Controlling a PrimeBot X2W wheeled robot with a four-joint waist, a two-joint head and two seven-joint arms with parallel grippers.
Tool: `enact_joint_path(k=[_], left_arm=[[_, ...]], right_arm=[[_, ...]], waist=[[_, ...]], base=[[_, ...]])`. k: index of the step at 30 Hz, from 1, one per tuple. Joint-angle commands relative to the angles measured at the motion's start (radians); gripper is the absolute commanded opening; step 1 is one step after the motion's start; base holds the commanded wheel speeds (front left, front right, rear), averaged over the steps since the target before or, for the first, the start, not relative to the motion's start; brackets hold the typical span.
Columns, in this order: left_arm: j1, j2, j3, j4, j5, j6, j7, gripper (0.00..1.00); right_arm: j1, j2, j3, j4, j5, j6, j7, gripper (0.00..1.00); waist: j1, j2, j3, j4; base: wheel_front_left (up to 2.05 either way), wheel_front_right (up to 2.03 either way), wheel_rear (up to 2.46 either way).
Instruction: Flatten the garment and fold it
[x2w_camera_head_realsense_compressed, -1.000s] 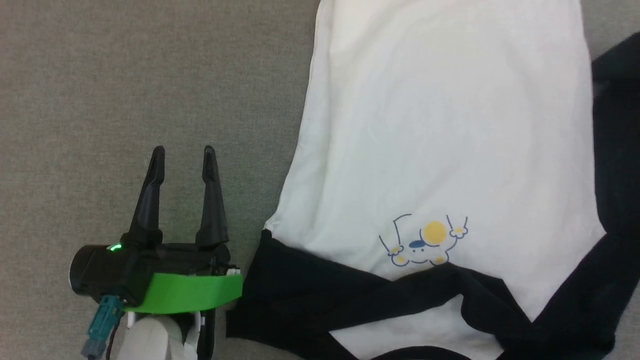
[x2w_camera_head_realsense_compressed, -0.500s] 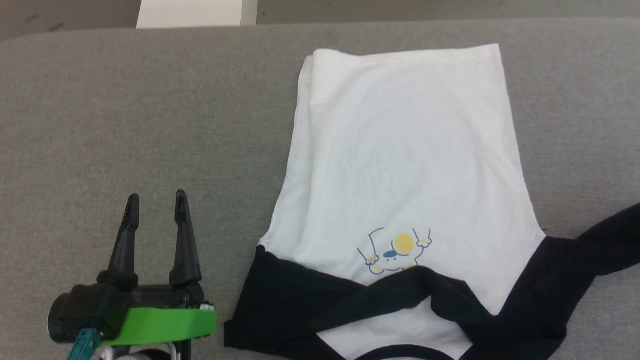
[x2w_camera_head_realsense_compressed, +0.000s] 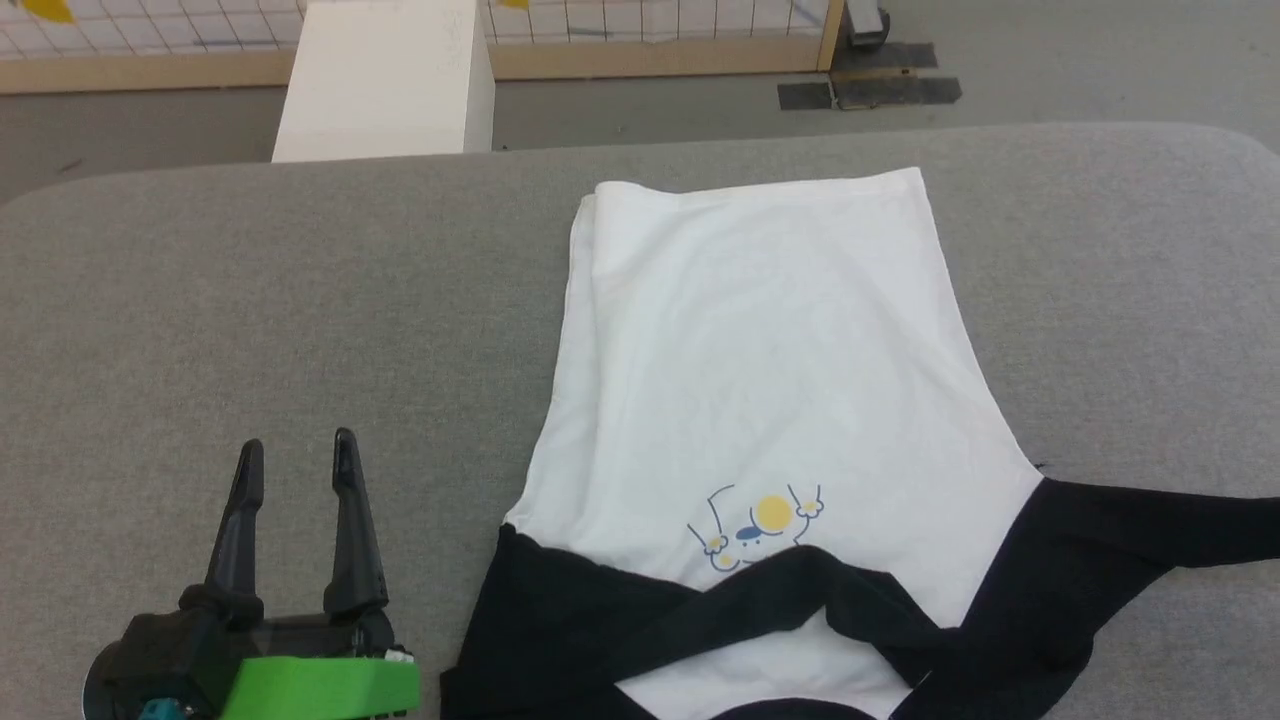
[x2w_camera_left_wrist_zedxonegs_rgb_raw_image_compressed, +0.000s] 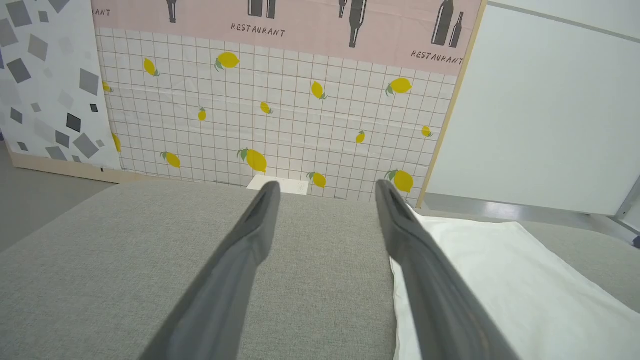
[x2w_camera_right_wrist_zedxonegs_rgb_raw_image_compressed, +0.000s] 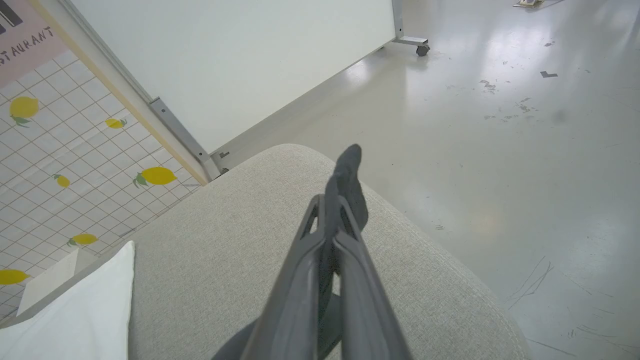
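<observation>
The garment (x2w_camera_head_realsense_compressed: 770, 360), a white T-shirt with black sleeves, lies spread on the grey padded table (x2w_camera_head_realsense_compressed: 250, 300), hem at the far side and chest print (x2w_camera_head_realsense_compressed: 755, 525) near me. Its left black sleeve (x2w_camera_head_realsense_compressed: 600, 620) is folded across the chest. The right black sleeve (x2w_camera_head_realsense_compressed: 1150, 525) stretches straight out to the right, off the picture. My left gripper (x2w_camera_head_realsense_compressed: 295, 455) stands open over bare table, left of the shirt, empty; its wrist view shows the gripper (x2w_camera_left_wrist_zedxonegs_rgb_raw_image_compressed: 325, 187) beside the white cloth (x2w_camera_left_wrist_zedxonegs_rgb_raw_image_compressed: 500, 280). My right gripper (x2w_camera_right_wrist_zedxonegs_rgb_raw_image_compressed: 332, 200) is shut on black sleeve cloth (x2w_camera_right_wrist_zedxonegs_rgb_raw_image_compressed: 347, 165) near the table's rounded corner.
A white block (x2w_camera_head_realsense_compressed: 385, 80) stands on the floor beyond the table's far edge, before a lemon-patterned panel (x2w_camera_left_wrist_zedxonegs_rgb_raw_image_compressed: 275, 115). The table's right end (x2w_camera_right_wrist_zedxonegs_rgb_raw_image_compressed: 450, 280) drops to shiny grey floor (x2w_camera_right_wrist_zedxonegs_rgb_raw_image_compressed: 500, 125). A white wheeled partition (x2w_camera_right_wrist_zedxonegs_rgb_raw_image_compressed: 250, 60) stands beyond that end.
The head camera has tilted up, so the far edge and floor now show. The right black sleeve has been drawn out rightward and lies straighter. The left gripper stays open.
</observation>
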Motion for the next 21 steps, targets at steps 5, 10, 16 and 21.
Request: enact_joint_path(k=[5, 10, 16, 21], left_arm=[[0.025, 0.007, -0.002, -0.011, -0.013, 0.007, 0.005, 1.00], [0.024, 0.006, -0.008, -0.013, -0.015, 0.009, 0.005, 1.00], [0.026, 0.000, -0.011, -0.015, -0.016, 0.015, 0.003, 1.00], [0.024, 0.001, -0.011, -0.016, -0.017, 0.016, 0.001, 1.00]], right_arm=[[-0.006, -0.031, 0.114, -0.099, 0.057, -0.001, 0.001, 0.00], [-0.016, -0.026, 0.260, -0.226, 0.104, -0.001, 0.039, 0.00], [-0.006, -0.003, 0.488, -0.356, 0.139, -0.001, 0.116, 0.00], [-0.007, 0.026, 0.710, -0.393, 0.143, -0.001, 0.146, 0.00]], waist=[[0.0000, -0.0001, -0.027, 0.002], [0.0000, -0.0001, -0.026, 0.019], [0.0000, -0.0001, -0.022, 0.041], [0.0000, -0.0001, -0.020, 0.060]], base=[[0.00, 0.00, 0.00], [0.00, 0.00, 0.00], [0.00, 0.00, 0.00], [0.00, 0.00, 0.00]])
